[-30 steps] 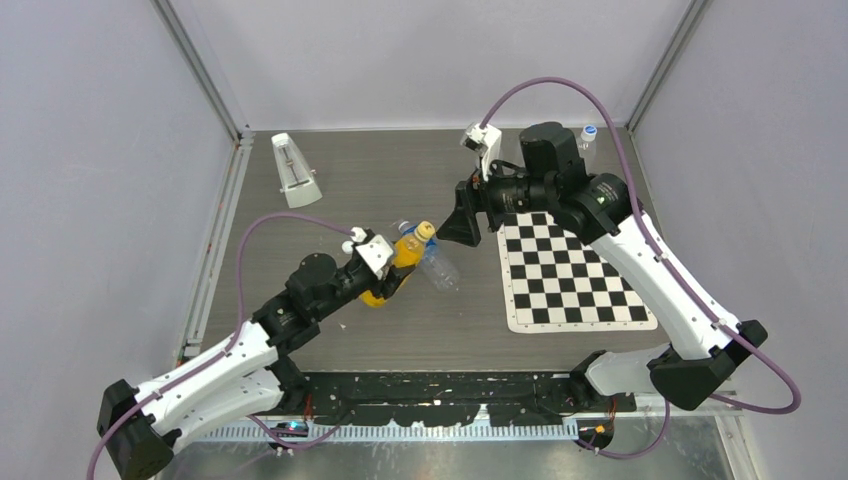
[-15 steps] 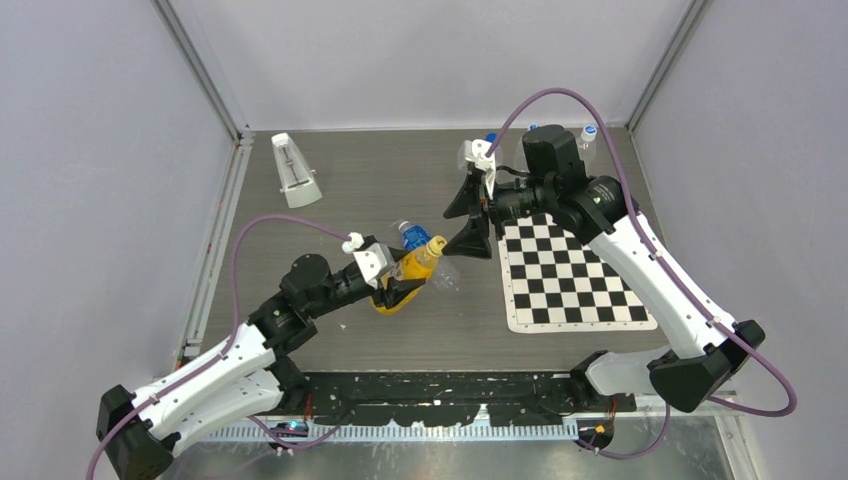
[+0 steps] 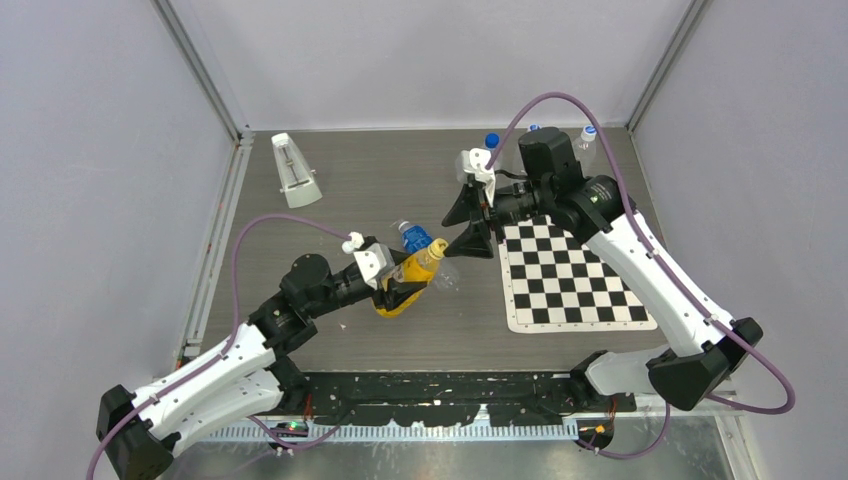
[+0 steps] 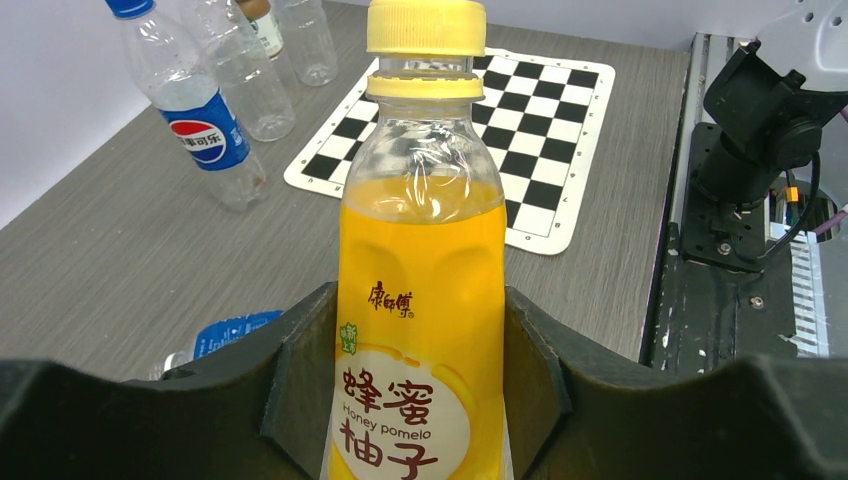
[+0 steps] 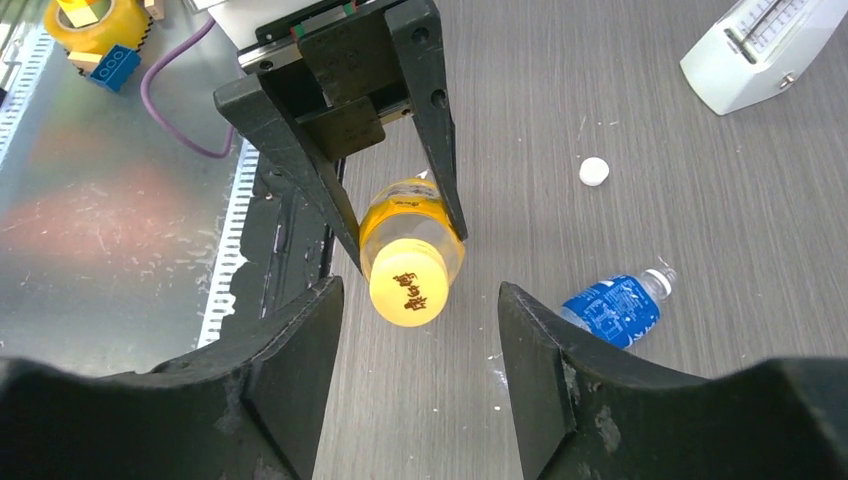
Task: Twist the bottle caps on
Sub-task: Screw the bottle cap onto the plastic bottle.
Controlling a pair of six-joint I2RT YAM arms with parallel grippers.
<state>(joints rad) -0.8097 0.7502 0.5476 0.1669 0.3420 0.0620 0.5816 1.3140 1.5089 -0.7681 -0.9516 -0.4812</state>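
- Left wrist view: the left gripper (image 4: 420, 345) pinches the yellow bottle (image 4: 420, 290) at its labelled body, one finger on each side; the yellow cap (image 4: 426, 25) sits on the neck, just above the yellow ring; I cannot tell if it is screwed tight.
- Right wrist view: the right gripper (image 5: 420, 295) has its jaws spread, one on each side of the yellow cap; a gap shows on both sides, so they do not touch it.
- The white cap (image 5: 594, 171) lies alone on the table (image 5: 650, 420), apart from the bottles and near a white wedge device (image 5: 770, 45).
- A lying bottle (image 5: 612, 308) with a blue label rests on its side just beside the yellow bottle; its neck has no cap.
- Top external view: the yellow bottle is held tilted above the table, its neck pointing toward the right gripper, just left of the checkered mat (image 3: 570, 275).
- The blue cap (image 3: 491, 140) is on the standing Pepsi bottle (image 4: 205, 125) at the far edge, behind the right arm; clear bottles (image 4: 305, 35) stand beside it.
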